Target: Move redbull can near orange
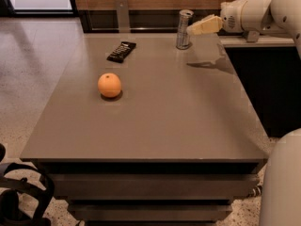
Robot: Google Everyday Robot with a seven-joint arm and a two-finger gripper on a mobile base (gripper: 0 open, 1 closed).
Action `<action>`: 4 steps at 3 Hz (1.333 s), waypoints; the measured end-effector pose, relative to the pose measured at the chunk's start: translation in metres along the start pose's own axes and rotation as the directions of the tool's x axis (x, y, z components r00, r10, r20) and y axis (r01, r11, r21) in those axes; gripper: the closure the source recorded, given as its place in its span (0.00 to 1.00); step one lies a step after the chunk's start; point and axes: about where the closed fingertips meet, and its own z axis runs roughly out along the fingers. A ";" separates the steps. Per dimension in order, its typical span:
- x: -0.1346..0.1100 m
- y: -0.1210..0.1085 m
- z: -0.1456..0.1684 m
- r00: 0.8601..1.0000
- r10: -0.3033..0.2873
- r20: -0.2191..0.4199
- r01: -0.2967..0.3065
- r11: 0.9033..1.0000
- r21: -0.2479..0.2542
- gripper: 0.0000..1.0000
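Redbull can [184,29] likely light, stiff, slippery; grasp mid-body — gripper [194,29] just beside its top; open or closed, cannot tell.

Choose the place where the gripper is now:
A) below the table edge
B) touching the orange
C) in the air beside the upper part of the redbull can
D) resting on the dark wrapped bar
C: the gripper hangs next to the redbull can, far from the orange and the dark bar.
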 end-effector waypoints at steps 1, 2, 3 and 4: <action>-0.002 0.002 0.016 0.999 0.023 0.030 -0.022 1.000 -0.019 0.00; -0.002 0.001 0.019 0.999 0.026 0.034 -0.025 0.999 -0.021 0.00; 0.008 0.002 0.030 0.997 0.059 0.041 -0.057 0.998 -0.030 0.00; 0.014 0.003 0.053 0.996 0.069 0.056 -0.066 0.996 -0.058 0.00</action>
